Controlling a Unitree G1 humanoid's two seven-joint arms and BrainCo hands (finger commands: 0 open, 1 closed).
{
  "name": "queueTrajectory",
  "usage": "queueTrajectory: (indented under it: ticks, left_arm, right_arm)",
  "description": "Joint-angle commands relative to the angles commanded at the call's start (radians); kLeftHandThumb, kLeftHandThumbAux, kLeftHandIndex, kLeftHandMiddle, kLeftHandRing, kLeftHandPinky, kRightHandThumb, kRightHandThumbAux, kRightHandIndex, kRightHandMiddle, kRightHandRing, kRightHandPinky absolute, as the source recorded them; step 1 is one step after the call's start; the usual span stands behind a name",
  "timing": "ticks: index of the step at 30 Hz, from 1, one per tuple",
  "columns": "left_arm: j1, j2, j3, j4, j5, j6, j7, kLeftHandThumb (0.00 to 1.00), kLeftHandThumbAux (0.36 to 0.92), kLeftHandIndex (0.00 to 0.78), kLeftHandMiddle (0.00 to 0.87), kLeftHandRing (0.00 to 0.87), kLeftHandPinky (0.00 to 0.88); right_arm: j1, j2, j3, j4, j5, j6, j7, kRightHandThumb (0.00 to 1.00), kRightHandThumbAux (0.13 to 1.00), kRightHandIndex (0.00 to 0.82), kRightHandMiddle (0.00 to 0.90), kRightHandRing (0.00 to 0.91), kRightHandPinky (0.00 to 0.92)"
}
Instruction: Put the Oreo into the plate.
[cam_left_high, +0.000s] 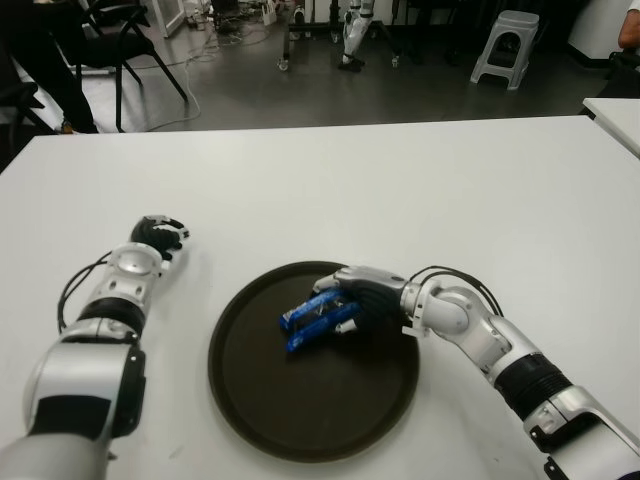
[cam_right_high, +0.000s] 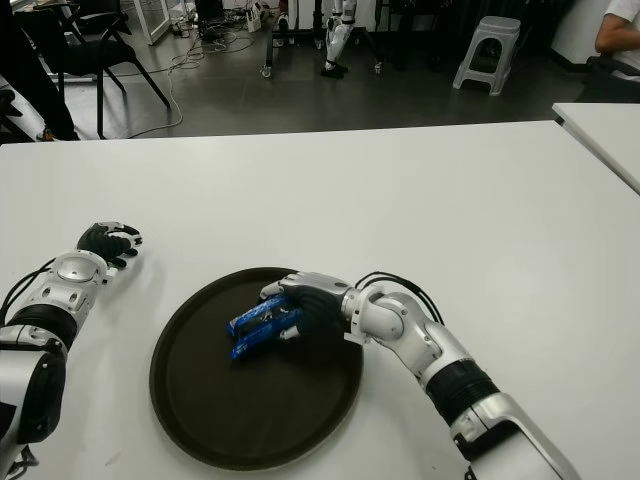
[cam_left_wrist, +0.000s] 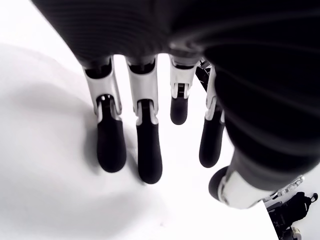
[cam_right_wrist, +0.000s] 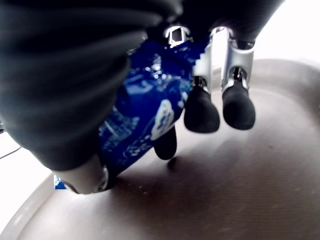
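Blue Oreo pack (cam_left_high: 312, 318) in right hand (cam_left_high: 352, 300), over plate (cam_left_high: 250, 400)

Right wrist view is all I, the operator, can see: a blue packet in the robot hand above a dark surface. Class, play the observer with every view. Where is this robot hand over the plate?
Observer: The right robot hand holds the Oreo packet over the far half of the round dark plate, reaching in from the plate's right side.
Operator: What is the other robot hand doing?
Observer: The left robot hand shows left of the plate above the white table; its fingers hang relaxed and hold nothing.
Operator: Is anything else on the plate?
Observer: No, only the packet is over it.
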Motion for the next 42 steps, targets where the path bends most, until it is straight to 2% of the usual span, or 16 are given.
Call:
queueTrajectory:
  ticks: [7, 9, 10, 12, 13, 14, 15, 16, 17, 18, 20, 22, 26, 30, 37, 42]
  left_arm:
    - [0.000, 0.000, 0.000, 0.001, 0.001, 0.003, 0.000, 0.668, 0.732, 0.396, 0.119, 0.144, 0.132]
    - [-0.001, 0.000, -0.003, 0.001, 0.003, 0.005, 0.002, 0.668, 0.731, 0.396, 0.123, 0.146, 0.130]
    - [-0.001, 0.000, -0.003, 0.001, 0.004, 0.005, 0.003, 0.668, 0.731, 0.397, 0.123, 0.147, 0.131]
    - [-0.002, 0.000, -0.004, 0.001, 0.005, 0.007, 0.004, 0.668, 0.731, 0.397, 0.123, 0.148, 0.135]
    - [-0.002, 0.000, -0.004, 0.000, 0.004, 0.007, 0.005, 0.669, 0.731, 0.397, 0.123, 0.149, 0.136]
    - [-0.002, 0.000, -0.004, 0.000, 0.004, 0.007, 0.006, 0.669, 0.731, 0.397, 0.121, 0.149, 0.142]
    - [-0.002, 0.000, -0.004, 0.000, 0.004, 0.007, 0.006, 0.670, 0.731, 0.397, 0.120, 0.149, 0.145]
    - [-0.002, 0.000, -0.003, 0.000, 0.004, 0.008, 0.006, 0.670, 0.731, 0.397, 0.119, 0.150, 0.147]
    - [-0.003, 0.000, -0.003, 0.001, 0.004, 0.011, 0.006, 0.671, 0.731, 0.397, 0.120, 0.151, 0.150]
    - [-0.004, 0.000, -0.003, 0.001, 0.004, 0.013, 0.006, 0.671, 0.731, 0.397, 0.121, 0.152, 0.153]
    - [-0.004, 0.000, -0.004, 0.001, 0.004, 0.012, 0.006, 0.671, 0.730, 0.397, 0.121, 0.153, 0.158]
    - [-0.003, 0.000, -0.004, 0.001, 0.004, 0.010, 0.006, 0.672, 0.730, 0.397, 0.120, 0.154, 0.161]
    - [-0.002, 0.000, -0.004, 0.001, 0.005, 0.009, 0.008, 0.672, 0.730, 0.397, 0.122, 0.154, 0.158]
    - [-0.002, 0.001, -0.005, 0.001, 0.005, 0.008, 0.008, 0.672, 0.730, 0.397, 0.128, 0.157, 0.158]
    - [0.000, 0.002, -0.003, 0.002, 0.004, -0.001, 0.002, 0.673, 0.730, 0.397, 0.130, 0.159, 0.160]
    - [-0.002, 0.002, -0.003, 0.002, 0.003, 0.006, -0.004, 0.672, 0.731, 0.397, 0.128, 0.160, 0.163]
  right_arm:
    - [0.002, -0.009, -0.008, -0.020, 0.028, -0.004, 0.046, 0.691, 0.736, 0.427, 0.772, 0.780, 0.764]
    - [0.007, -0.005, -0.015, -0.027, 0.050, 0.016, 0.070, 0.692, 0.736, 0.422, 0.724, 0.738, 0.720]
    - [0.008, -0.001, -0.017, -0.026, 0.058, 0.026, 0.078, 0.691, 0.736, 0.420, 0.685, 0.699, 0.665]
    - [0.010, 0.004, -0.020, -0.030, 0.074, 0.045, 0.093, 0.686, 0.738, 0.413, 0.562, 0.572, 0.474]
    - [0.013, 0.004, -0.023, -0.040, 0.083, 0.057, 0.103, 0.684, 0.738, 0.412, 0.538, 0.547, 0.436]
    - [0.015, 0.004, -0.025, -0.048, 0.089, 0.066, 0.110, 0.677, 0.741, 0.405, 0.454, 0.456, 0.329]
    - [0.016, 0.004, -0.026, -0.054, 0.094, 0.073, 0.115, 0.672, 0.743, 0.401, 0.399, 0.397, 0.261]
    - [0.020, 0.007, -0.029, -0.060, 0.101, 0.085, 0.118, 0.670, 0.744, 0.400, 0.380, 0.376, 0.236]
    - [0.025, 0.012, -0.035, -0.058, 0.114, 0.091, 0.121, 0.448, 0.757, 0.292, 0.312, 0.302, 0.176]
    - [0.029, 0.016, -0.038, -0.058, 0.124, 0.096, 0.124, 0.286, 0.736, 0.194, 0.236, 0.221, 0.122]
    - [0.036, 0.026, -0.047, -0.046, 0.162, 0.093, 0.143, 0.146, 0.690, 0.102, 0.159, 0.143, 0.071]
    - [0.038, 0.034, -0.054, -0.037, 0.198, 0.097, 0.173, 0.060, 0.625, 0.041, 0.098, 0.083, 0.032]
    - [0.040, 0.044, -0.065, -0.041, 0.278, 0.155, 0.263, 0.015, 0.496, 0.010, 0.028, 0.024, 0.008]
    - [0.033, 0.061, -0.074, -0.028, 0.347, 0.241, 0.352, 0.003, 0.395, 0.002, 0.005, 0.004, 0.001]
    - [0.038, 0.070, -0.088, -0.049, 0.387, 0.310, 0.405, 0.000, 0.355, 0.000, 0.000, 0.000, 0.000]
    - [0.047, 0.061, -0.092, -0.074, 0.380, 0.315, 0.401, 0.000, 0.353, 0.000, 0.000, 0.000, 0.000]
